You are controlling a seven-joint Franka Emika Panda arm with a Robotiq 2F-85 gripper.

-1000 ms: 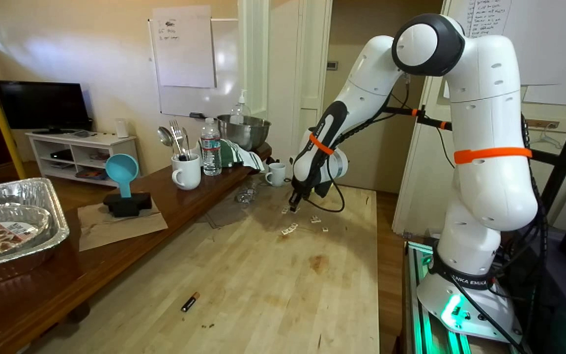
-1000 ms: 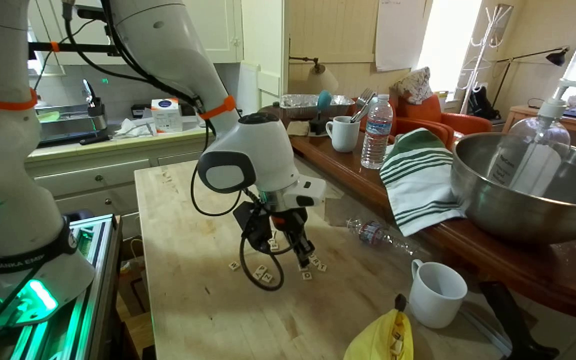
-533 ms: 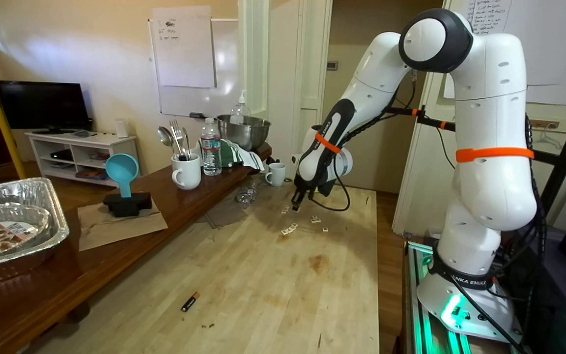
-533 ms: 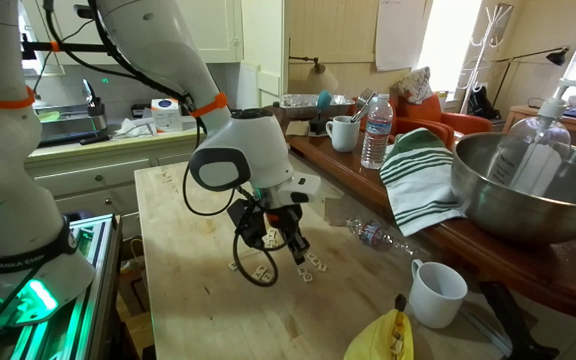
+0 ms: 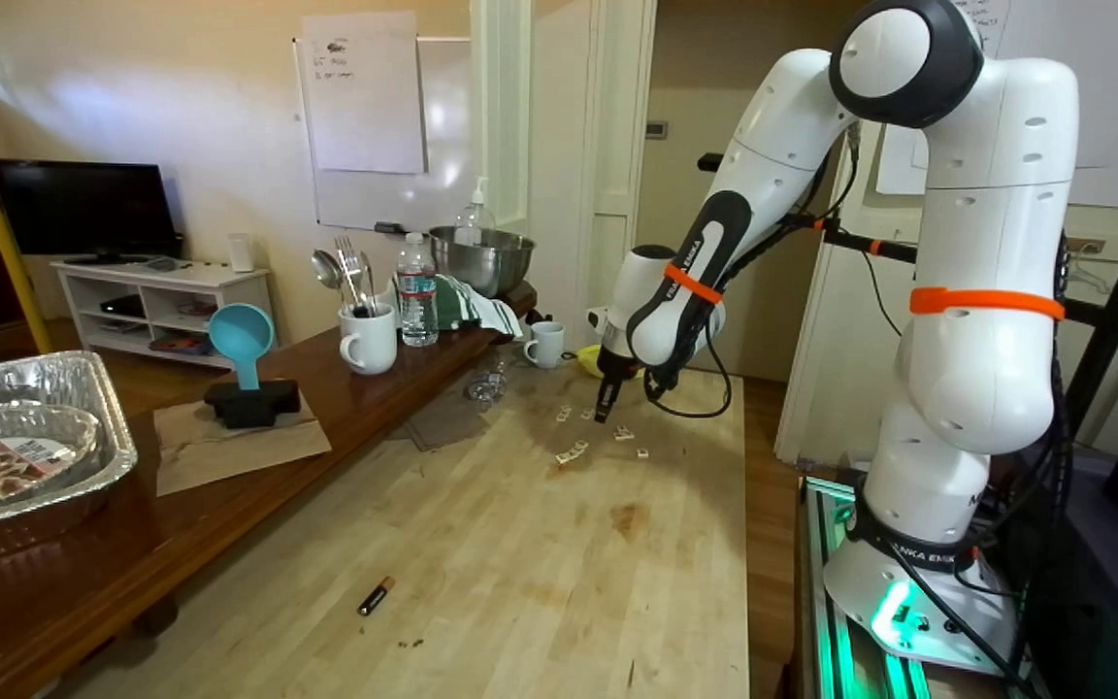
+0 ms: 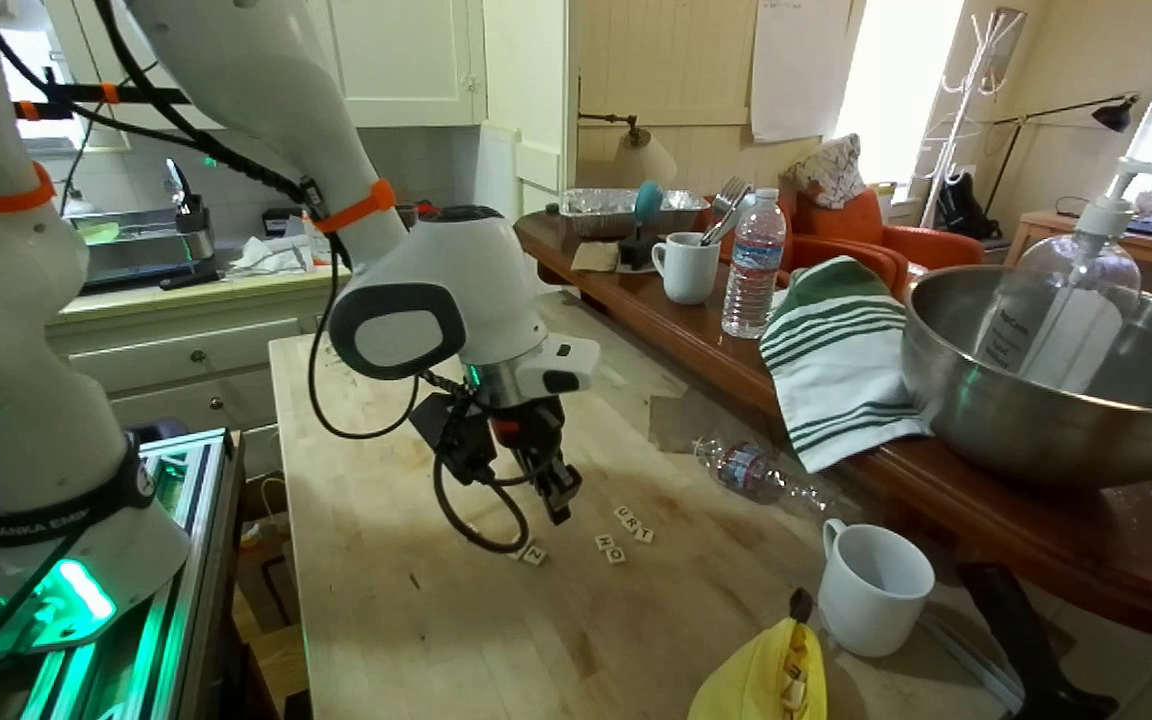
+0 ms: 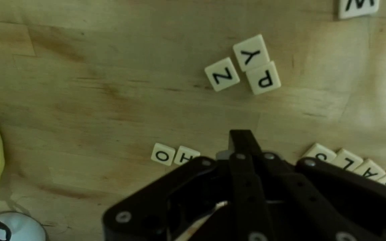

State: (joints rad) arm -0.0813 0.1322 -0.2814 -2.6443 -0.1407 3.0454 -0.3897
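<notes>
My gripper [image 7: 243, 139] is shut, with nothing visible between its fingertips. In both exterior views the gripper [image 5: 605, 413] [image 6: 561, 508] points down, a little above the wooden table among loose letter tiles. In the wrist view a Z tile [image 7: 222, 74], a Y tile [image 7: 251, 53] and a P tile [image 7: 263, 78] lie just beyond the fingertips. An O tile [image 7: 163, 154] and an H tile [image 7: 185, 155], partly hidden by the gripper, lie to the left. A slanted row of tiles [image 7: 347, 160] lies to the right. A W tile [image 7: 359, 7] is cut off at the top edge.
A yellow pouch [image 6: 764, 670] and a white mug [image 6: 876, 590] stand near the tiles. A plastic bottle [image 6: 751, 470] lies by the raised brown counter [image 6: 676, 325]. The counter bears a steel bowl [image 6: 1036, 415] and a towel [image 6: 836, 350]. A battery [image 5: 376, 596] lies on the table.
The arm has drawn back toward its base, moving the gripper right in one exterior picture and left in the other. The H tile has come into view. The tiles have not visibly moved.
</notes>
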